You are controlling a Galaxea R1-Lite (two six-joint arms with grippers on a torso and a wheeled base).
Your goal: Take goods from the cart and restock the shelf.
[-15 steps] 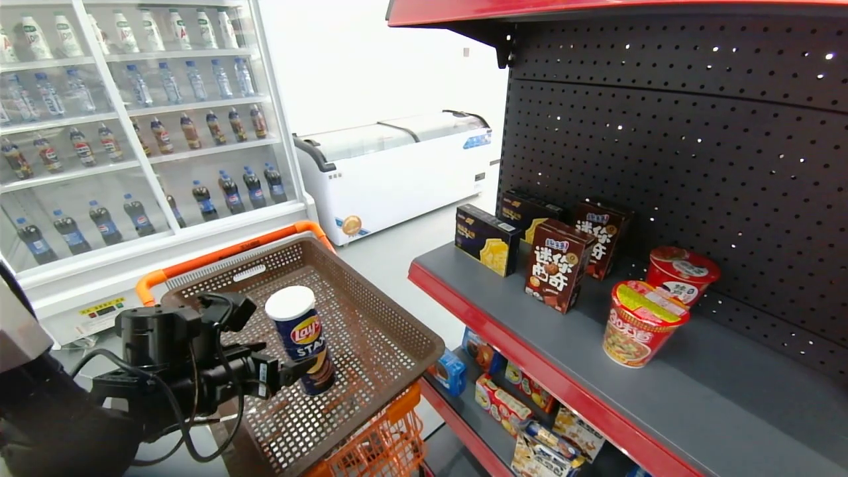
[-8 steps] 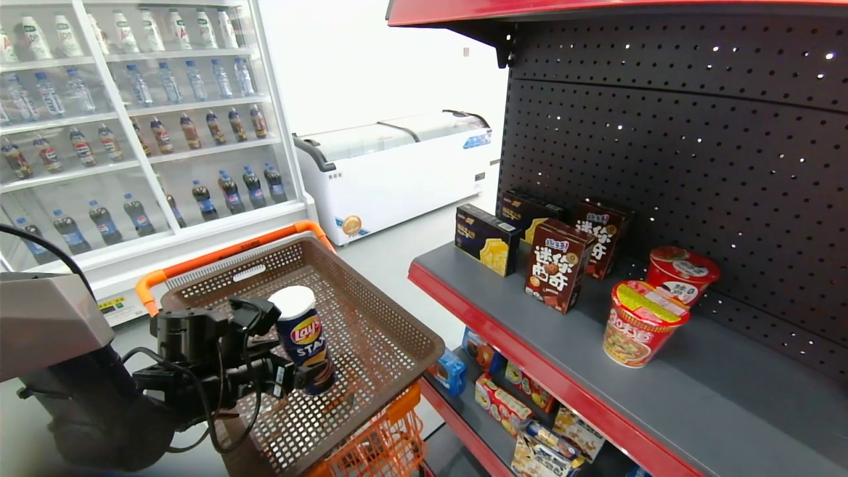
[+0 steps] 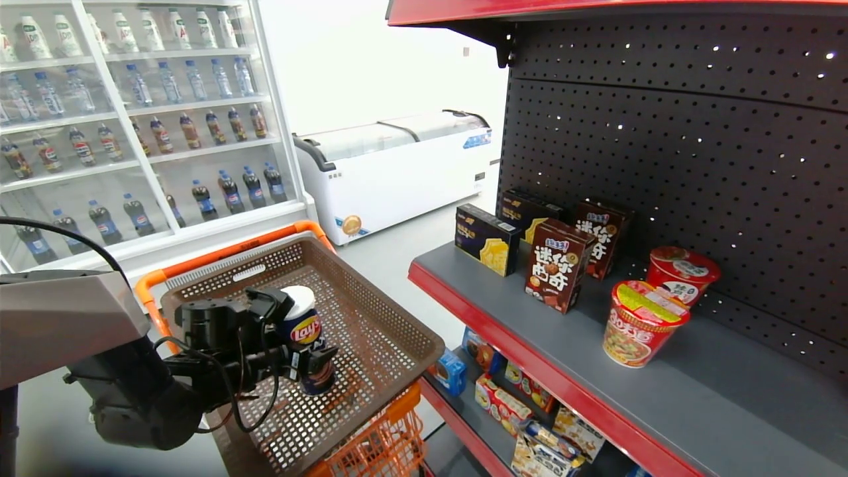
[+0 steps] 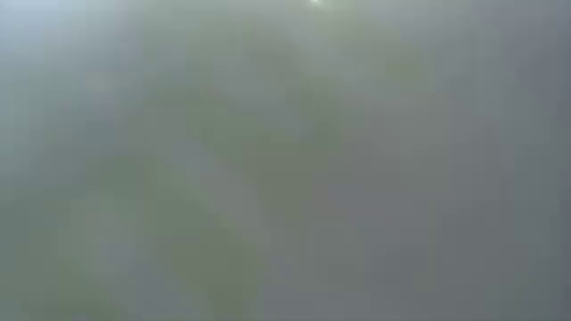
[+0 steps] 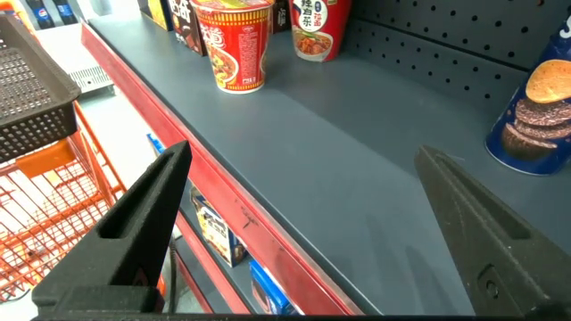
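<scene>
Standing in the basket (image 3: 391, 299), the logo-bearing can (image 3: 306, 329) touches left tool (image 3: 309, 363).

Blue, brown, orange, red on grey!
Dark-blue chip can (image 3: 306, 344) wears a white lid; brown perforated basket (image 3: 391, 331), orange cart (image 3: 225, 252) frame; grey shelf (image 3: 695, 397), red lip; red noodle cups (image 3: 641, 323).

Bright even light; left wrist view seemingly fogged.
</scene>
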